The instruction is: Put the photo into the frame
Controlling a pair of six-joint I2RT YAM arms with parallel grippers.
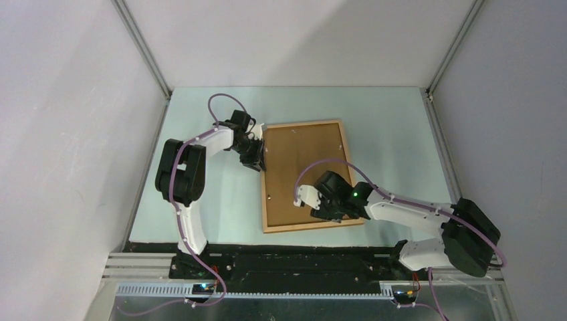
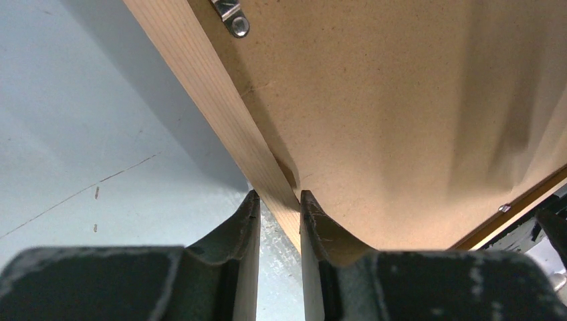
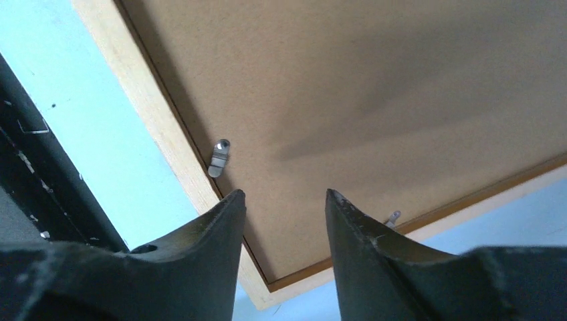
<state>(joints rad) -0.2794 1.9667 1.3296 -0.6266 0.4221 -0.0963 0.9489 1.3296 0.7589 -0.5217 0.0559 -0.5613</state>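
Note:
The frame (image 1: pixel 304 124) lies face down on the table, its thin light-wood moulding around a plain brown backing board (image 1: pixel 304 160). The photo is hidden. My left gripper (image 1: pixel 256 158) is at the frame's left side near the far corner. In the left wrist view it (image 2: pixel 279 197) is shut on the moulding (image 2: pixel 214 100), one finger outside and one over the board (image 2: pixel 401 120). My right gripper (image 1: pixel 319 212) hovers over the frame's near right corner. In the right wrist view it (image 3: pixel 284 197) stands open with nothing between its fingers, above the board (image 3: pixel 368 87) and moulding (image 3: pixel 154 127).
Small metal clips (image 3: pixel 219 158) (image 2: pixel 231 17) sit at the board's rim. The pale green table (image 1: pixel 214 200) is enclosed by grey walls on three sides. A black rail (image 1: pixel 301 251) runs along the near edge, close to the frame's near side.

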